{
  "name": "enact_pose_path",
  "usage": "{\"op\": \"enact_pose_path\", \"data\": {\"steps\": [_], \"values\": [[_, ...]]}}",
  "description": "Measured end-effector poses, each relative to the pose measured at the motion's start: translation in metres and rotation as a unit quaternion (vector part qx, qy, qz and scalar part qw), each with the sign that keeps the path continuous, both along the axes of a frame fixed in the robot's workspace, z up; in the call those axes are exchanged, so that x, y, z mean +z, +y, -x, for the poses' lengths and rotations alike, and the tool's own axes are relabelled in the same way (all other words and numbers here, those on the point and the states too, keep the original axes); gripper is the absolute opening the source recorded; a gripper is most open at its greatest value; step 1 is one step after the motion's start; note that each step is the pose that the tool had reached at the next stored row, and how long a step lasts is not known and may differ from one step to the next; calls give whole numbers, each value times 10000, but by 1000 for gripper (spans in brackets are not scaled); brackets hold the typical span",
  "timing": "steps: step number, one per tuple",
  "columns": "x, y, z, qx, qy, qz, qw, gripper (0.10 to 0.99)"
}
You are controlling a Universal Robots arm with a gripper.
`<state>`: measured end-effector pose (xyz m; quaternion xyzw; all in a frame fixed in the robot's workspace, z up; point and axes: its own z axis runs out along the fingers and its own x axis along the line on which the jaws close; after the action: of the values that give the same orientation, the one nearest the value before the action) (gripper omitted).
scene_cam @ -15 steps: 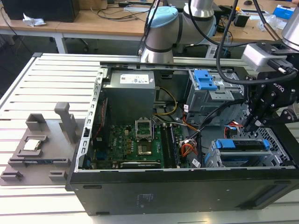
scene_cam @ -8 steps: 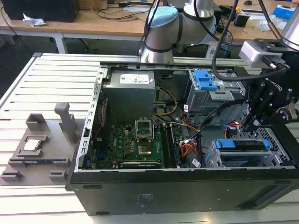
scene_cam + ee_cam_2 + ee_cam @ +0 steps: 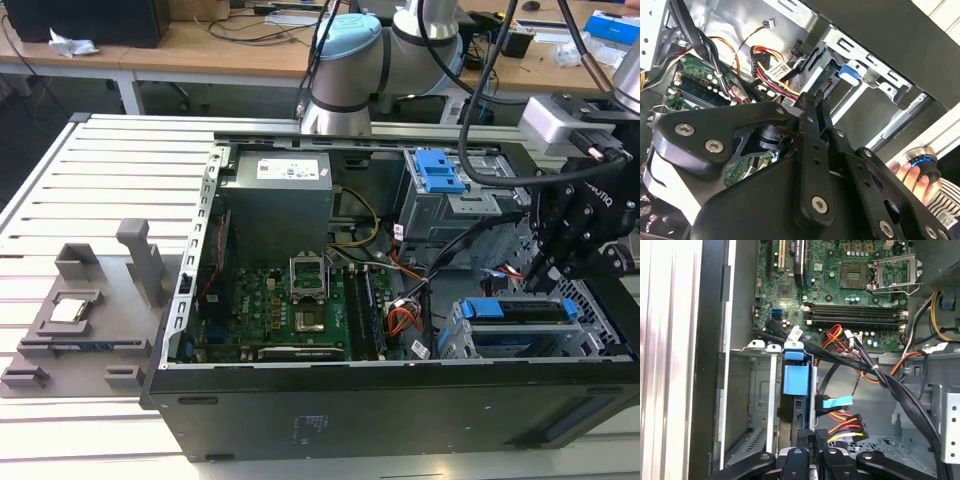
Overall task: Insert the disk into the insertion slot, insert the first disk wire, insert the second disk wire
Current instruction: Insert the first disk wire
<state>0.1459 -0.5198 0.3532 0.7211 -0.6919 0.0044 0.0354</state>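
Treat flat hard disk in bright blue plastic caddy (image 3: 795,380) as rigid, dense, shock-sensitive; grip by caddy tab. Sits in silver-grey perforated metal slot (image 3: 771,390), just ahead of closed fingers (image 3: 807,135).

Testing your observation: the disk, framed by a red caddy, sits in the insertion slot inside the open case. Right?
No. The caddy is blue, not red, as the exterior view shows; the disk does sit in the insertion slot inside the open case.

We see a silver-grey arm (image 3: 340,95) with pale blue joint caps (image 3: 352,38), black cables (image 3: 463,140), and a black claw (image 3: 814,100) studded with silver screws (image 3: 685,129).
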Motion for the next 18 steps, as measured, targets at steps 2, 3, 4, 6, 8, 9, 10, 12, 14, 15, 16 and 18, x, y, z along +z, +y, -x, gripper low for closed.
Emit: {"op": "enact_pose_path", "data": {"steps": [2,3,4,6,8,9,10,12,14,15,16,18], "values": [[0,-56,0,0,0,0,10000,169],[-1,-83,0,0,0,0,10000,169],[-2,-114,0,0,0,0,10000,169],[-3,-150,0,0,0,-1,10000,169],[-4,-171,0,0,0,-1,10000,169],[-6,-175,0,0,0,-3,10000,169],[-6,-176,0,-2,0,-2,10000,169],[-9,-177,0,-12,0,-8,10000,169],[-12,-180,0,-26,0,-29,10000,169],[-15,-181,0,-38,0,-46,10000,169],[-16,-182,0,-51,0,-57,10000,169],[-20,-182,0,-86,0,-90,9999,169]]}}
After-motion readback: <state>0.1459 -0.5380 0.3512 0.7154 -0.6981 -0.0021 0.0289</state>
